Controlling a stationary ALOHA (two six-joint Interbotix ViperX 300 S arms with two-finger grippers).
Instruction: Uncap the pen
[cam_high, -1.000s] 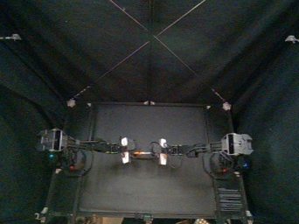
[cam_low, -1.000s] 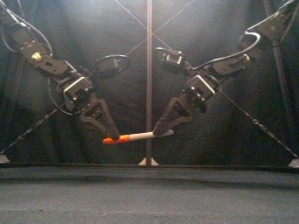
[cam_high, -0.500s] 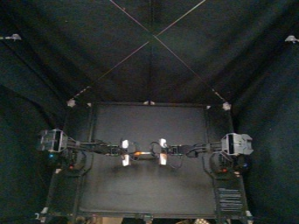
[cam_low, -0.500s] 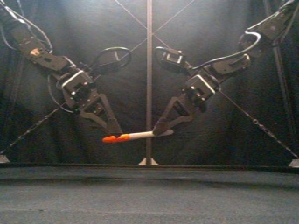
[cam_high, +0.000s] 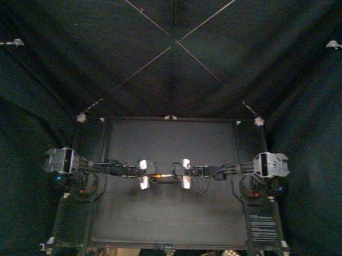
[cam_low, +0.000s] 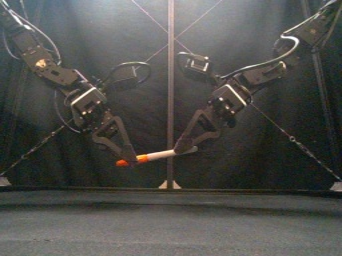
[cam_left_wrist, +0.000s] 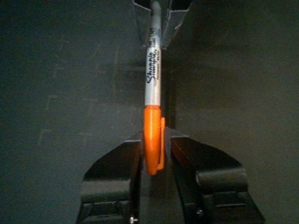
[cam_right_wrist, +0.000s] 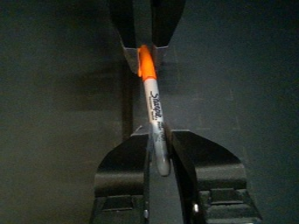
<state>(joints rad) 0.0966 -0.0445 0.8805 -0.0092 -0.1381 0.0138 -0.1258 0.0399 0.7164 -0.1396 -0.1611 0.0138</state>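
The left gripper (cam_low: 120, 152) is clamping the orange cap (cam_low: 126, 160) while the right gripper (cam_low: 183, 148) is pinching the pen (cam_low: 158, 156) barrel (midair, cap not yet off). The next move is likely pulling straight apart.

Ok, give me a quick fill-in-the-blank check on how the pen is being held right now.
1. The left gripper is shut on the pen's ____ cap.
2. The right gripper is shut on the pen's ____ barrel.
3. The cap has not yet come ____ the pen.
4. The two grippers hold the pen in the air ____ the table.

Missing words: orange; white; off; above.
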